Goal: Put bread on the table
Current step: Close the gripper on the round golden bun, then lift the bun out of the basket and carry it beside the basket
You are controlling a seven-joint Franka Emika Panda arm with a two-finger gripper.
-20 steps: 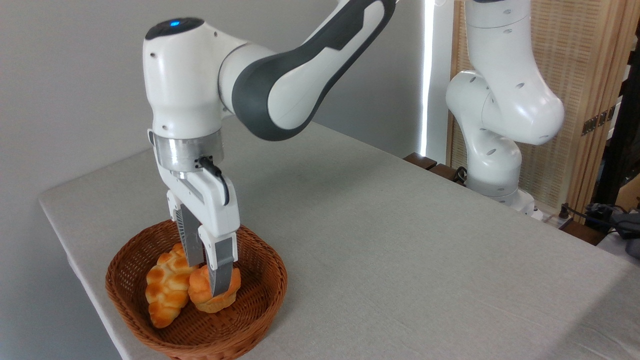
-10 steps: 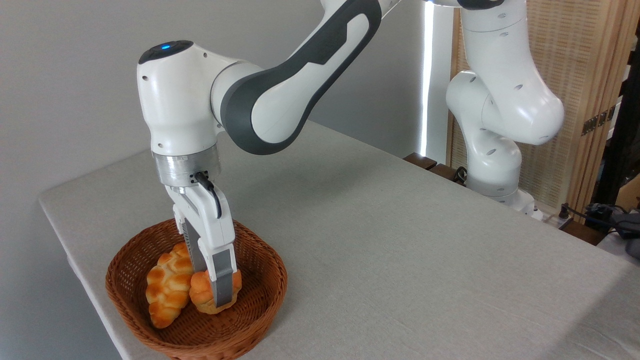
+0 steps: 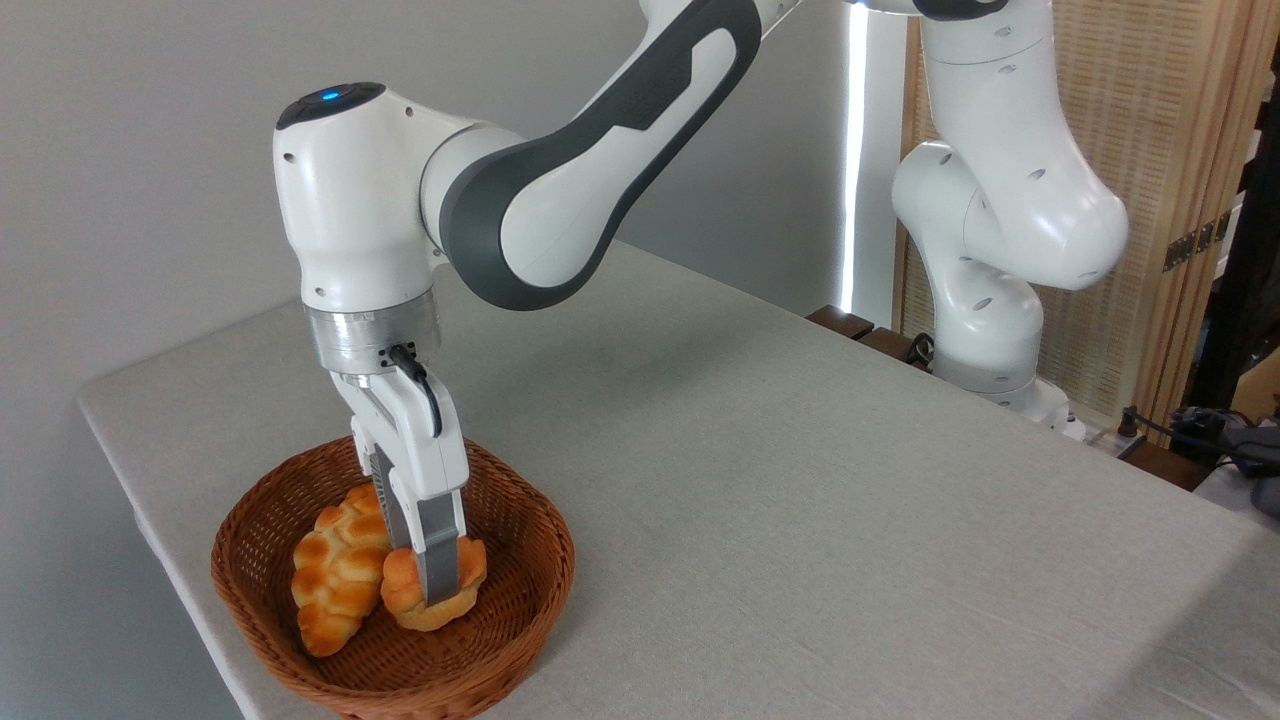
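A large table (image 3: 800, 480) covered in light grey cloth fills most of the view, running from its rounded far-left corner to the lower right edge of the picture. Behind it stand a plain grey wall and, on the right, a pale slatted wooden screen (image 3: 1150, 150). The white and dark grey robot arm (image 3: 560, 190) rises from its base beside the table's far right edge, arches across the top of the picture and comes down over the near left part of the table, its wrist pointing straight down with a small blue light on top. Under the wrist, a round brown wicker basket (image 3: 520, 610) sits on the cloth close to the table's left edge. Inside the basket lies a longer braided golden loaf (image 3: 335, 575), set along the left side, and just to its right, touching it, is the bread (image 3: 405, 595), a small round golden-orange bun with a lumpy top and paler base, resting on the basket floor. The gripper (image 3: 425, 575) reaches down into the basket, its grey fingers (image 3: 438, 560) partly open and closing around the bun, the nearer one across the front of it and the other behind it, next to the loaf. The bun is in the basket, not on the cloth.
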